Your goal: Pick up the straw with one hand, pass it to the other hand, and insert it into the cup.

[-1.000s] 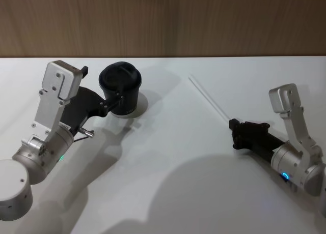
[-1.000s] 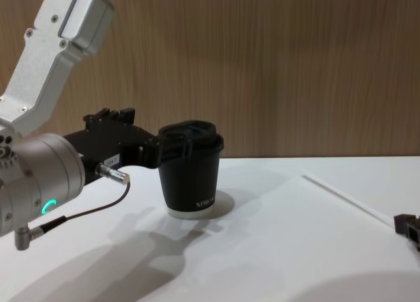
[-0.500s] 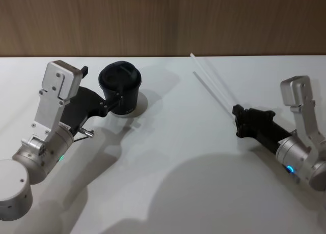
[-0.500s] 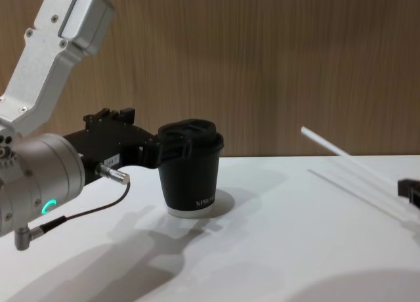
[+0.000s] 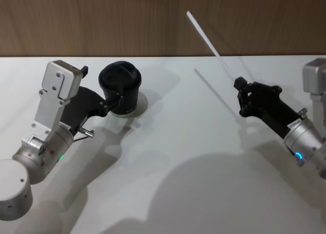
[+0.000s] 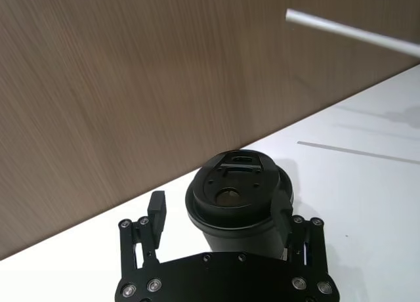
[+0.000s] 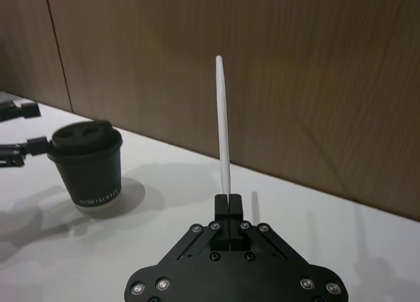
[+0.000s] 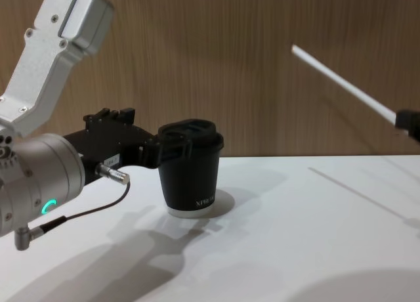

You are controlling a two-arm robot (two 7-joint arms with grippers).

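Straw [image 5: 209, 40] slants up through the air over the right of the table [image 5: 178, 157], where it lay a second ago, held by the right gripper [image 5: 239, 87]. The right wrist view shows the fingers pinched on its lower end. The left wrist view shows the left gripper [image 6: 220, 198] spread around the lidded cup [image 6: 249, 213], whose contents are hidden.
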